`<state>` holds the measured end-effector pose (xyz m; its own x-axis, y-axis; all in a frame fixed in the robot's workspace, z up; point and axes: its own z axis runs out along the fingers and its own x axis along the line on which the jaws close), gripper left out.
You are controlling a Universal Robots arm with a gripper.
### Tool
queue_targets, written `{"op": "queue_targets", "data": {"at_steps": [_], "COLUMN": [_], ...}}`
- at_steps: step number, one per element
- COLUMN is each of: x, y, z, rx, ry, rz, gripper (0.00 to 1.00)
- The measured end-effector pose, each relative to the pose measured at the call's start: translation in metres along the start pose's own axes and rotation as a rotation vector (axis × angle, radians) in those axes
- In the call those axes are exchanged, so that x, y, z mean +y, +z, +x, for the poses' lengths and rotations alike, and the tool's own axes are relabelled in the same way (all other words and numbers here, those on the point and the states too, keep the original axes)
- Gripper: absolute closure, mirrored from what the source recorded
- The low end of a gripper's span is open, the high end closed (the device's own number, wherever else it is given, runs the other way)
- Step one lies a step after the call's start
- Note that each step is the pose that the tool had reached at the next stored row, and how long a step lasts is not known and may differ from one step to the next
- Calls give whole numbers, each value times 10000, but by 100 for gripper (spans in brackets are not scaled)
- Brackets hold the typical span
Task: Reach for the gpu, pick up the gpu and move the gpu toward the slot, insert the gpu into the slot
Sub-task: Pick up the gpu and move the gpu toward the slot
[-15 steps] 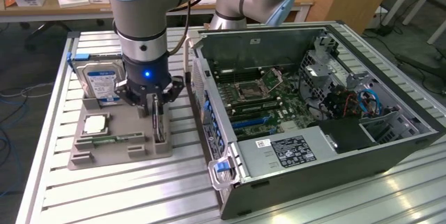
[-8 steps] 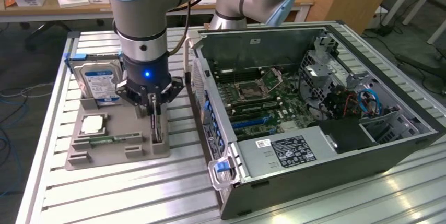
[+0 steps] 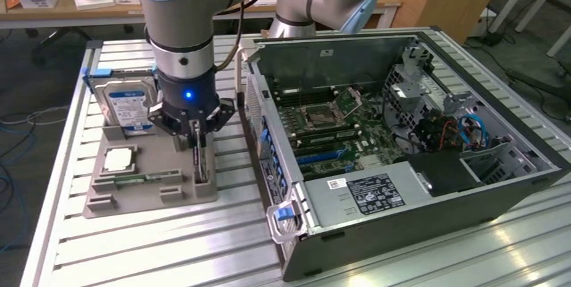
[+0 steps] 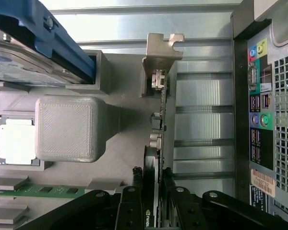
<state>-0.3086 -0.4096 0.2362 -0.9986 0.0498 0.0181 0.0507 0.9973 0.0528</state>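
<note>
Claw: the claw (image 4: 152,194) is clenched on the gpu (image 4: 159,110). In the wrist view its dark fingers (image 4: 130,203) stand on both faces of the card and look pressed against it.
Arm: it hangs straight down over the grey holder tray (image 3: 192,193), on the exterior view's left of the worktop (image 3: 134,247).
Gpu, place: it stands on its long edge in a narrow groove on the side of the tray nearest the computer case (image 3: 384,197). Its metal bracket (image 4: 161,52) is at the end away from the claw.
Gpu, seating: the lower edge looks to be down in the groove, so I judge the card gripped but not yet lifted.
Tray, other parts: a blue-labelled hard drive (image 3: 125,103) stands at the far end, a processor chip (image 3: 119,160) lies flat in the middle, and a green memory stick (image 3: 134,180) lies nearer. None of them touches the claw.
Case: it lies open on the exterior view's right, just beside the tray, with the motherboard (image 3: 335,123) facing up.
Slot: blue expansion slots (image 3: 317,157) show on the board and no card sits in them. Which one is meant I cannot tell.
Done: the reach, and by the look of it the grip as well.
Left: lifting the card out of the tray, carrying it over to the case, and inserting it.
Progress: early, as I judge it, since the gpu is well apart from the board.
</note>
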Motion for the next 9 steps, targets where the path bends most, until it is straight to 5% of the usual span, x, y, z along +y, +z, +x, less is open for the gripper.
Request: {"op": "queue_targets", "data": {"at_steps": [9], "x": [7], "y": [-138], "z": [3], "rx": [0], "ry": [0], "rz": [0], "gripper": [73]}}
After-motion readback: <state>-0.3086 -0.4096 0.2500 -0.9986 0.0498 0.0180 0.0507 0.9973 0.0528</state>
